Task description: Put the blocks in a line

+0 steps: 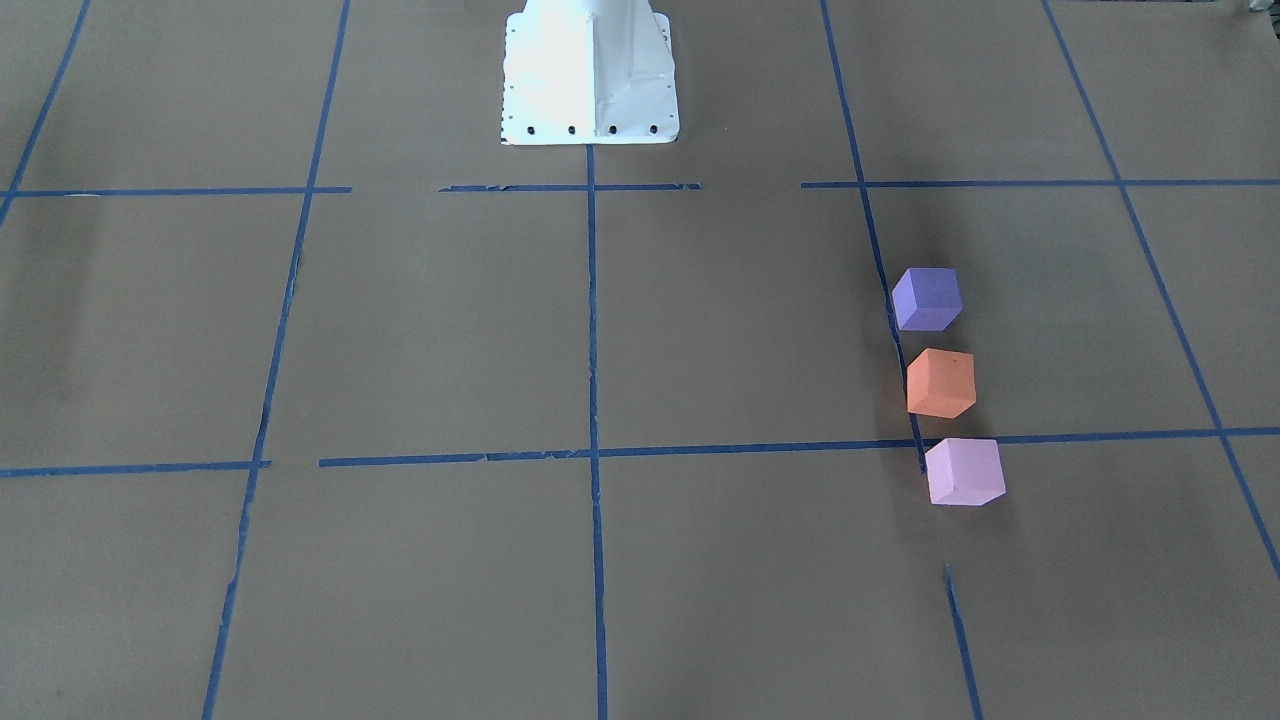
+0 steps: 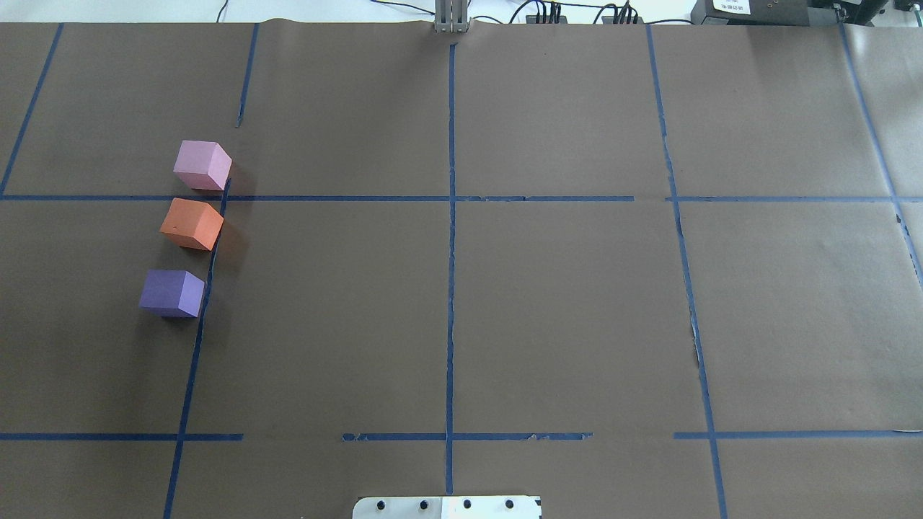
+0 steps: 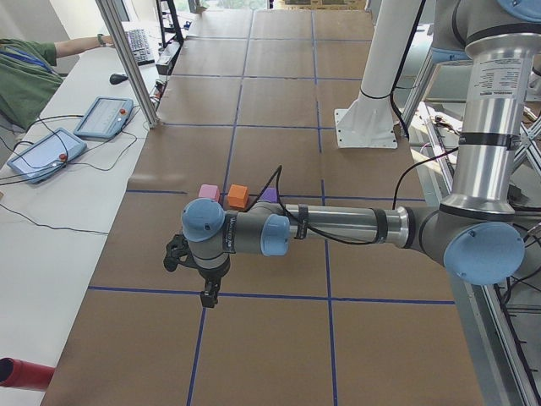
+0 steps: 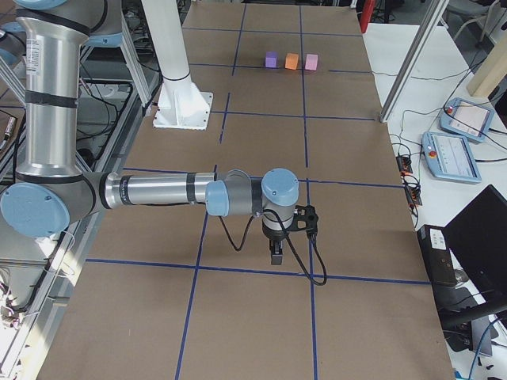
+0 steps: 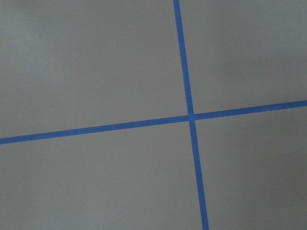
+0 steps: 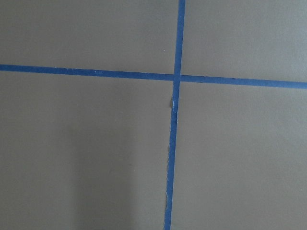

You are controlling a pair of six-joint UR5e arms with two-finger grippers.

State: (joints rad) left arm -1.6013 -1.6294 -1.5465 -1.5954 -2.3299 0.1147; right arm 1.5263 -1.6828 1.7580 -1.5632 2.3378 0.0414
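Note:
Three blocks stand in a straight row on the brown paper along a blue tape line: the violet-purple block [image 1: 927, 299], the orange block [image 1: 940, 383] and the pale pink block [image 1: 964, 471]. In the overhead view they lie at the left: pink [image 2: 202, 165], orange [image 2: 192, 224], purple [image 2: 171, 293], with small gaps between them. My left gripper [image 3: 207, 296] shows only in the left side view, raised and well short of the blocks. My right gripper [image 4: 275, 253] shows only in the right side view, far from them. I cannot tell whether either is open or shut.
The white post with a foot plate stands at the table's middle edge. Blue tape lines [image 2: 451, 238] divide the paper into squares. Teach pendants [image 3: 101, 117] lie on the side bench, where an operator's arm [image 3: 51, 51] reaches.

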